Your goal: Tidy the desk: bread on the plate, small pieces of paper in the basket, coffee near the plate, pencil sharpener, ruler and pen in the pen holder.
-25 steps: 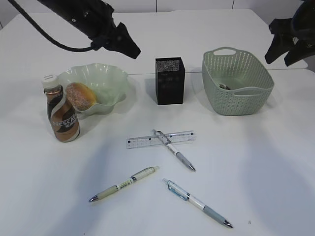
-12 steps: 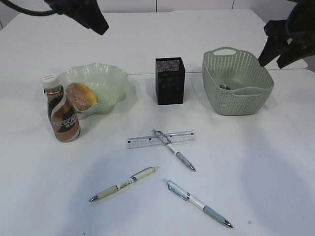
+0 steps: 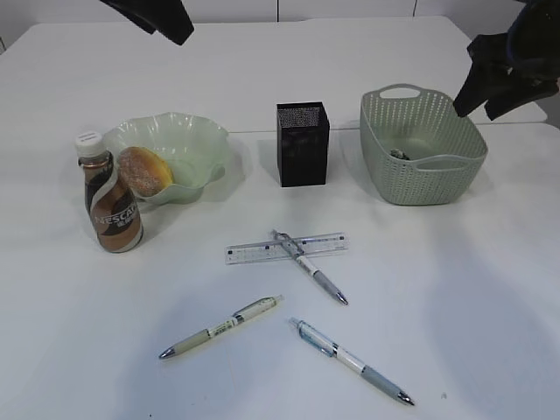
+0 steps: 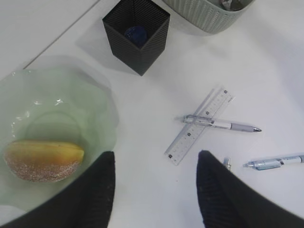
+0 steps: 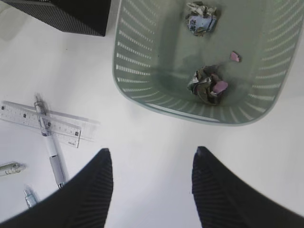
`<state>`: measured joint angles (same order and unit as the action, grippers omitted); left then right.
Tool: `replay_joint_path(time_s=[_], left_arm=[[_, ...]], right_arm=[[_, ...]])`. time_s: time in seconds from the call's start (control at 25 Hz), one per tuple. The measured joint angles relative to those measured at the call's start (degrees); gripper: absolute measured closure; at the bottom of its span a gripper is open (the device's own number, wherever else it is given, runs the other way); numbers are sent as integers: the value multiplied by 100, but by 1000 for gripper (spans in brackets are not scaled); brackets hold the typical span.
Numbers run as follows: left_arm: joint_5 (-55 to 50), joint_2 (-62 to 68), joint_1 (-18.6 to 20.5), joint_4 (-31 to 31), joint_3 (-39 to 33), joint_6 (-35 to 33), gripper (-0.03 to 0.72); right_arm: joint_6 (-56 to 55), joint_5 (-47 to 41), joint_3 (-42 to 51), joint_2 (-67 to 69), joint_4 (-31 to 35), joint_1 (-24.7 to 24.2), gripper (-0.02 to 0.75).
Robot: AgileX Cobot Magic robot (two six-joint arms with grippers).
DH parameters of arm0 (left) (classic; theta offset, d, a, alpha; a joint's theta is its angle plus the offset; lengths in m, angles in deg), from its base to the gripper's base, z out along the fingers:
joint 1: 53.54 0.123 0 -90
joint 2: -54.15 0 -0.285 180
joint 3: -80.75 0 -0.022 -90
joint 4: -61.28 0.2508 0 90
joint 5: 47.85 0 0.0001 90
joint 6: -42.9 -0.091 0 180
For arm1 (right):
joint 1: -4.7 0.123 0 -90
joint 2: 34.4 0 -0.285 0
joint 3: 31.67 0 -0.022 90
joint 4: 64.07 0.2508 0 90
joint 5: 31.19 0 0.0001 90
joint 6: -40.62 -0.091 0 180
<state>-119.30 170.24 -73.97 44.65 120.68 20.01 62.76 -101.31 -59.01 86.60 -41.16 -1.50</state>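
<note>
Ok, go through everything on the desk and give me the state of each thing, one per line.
bread: in the plate.
coffee: upright, capped, beside the plate.
pen holder: upright, blue object inside.
basket: holds crumpled paper.
ruler: flat, under one pen.
Other two pens: loose on the desk.
left gripper: open, empty.
right gripper: open, empty.

Only pale wall panels (image 3: 350,7) show, along the top, parted by thin dark seams
</note>
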Motion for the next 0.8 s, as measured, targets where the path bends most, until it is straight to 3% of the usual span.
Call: replay_joint_path(time_s=[0.4,0.8], left_arm=[[-10,-233,-37,1,-264,209,300],[-10,-233,-883,1,-552,-529,300]], right_arm=[[147,0,0,0,101,0,311],[-257,-9,0,0,123,0,311]])
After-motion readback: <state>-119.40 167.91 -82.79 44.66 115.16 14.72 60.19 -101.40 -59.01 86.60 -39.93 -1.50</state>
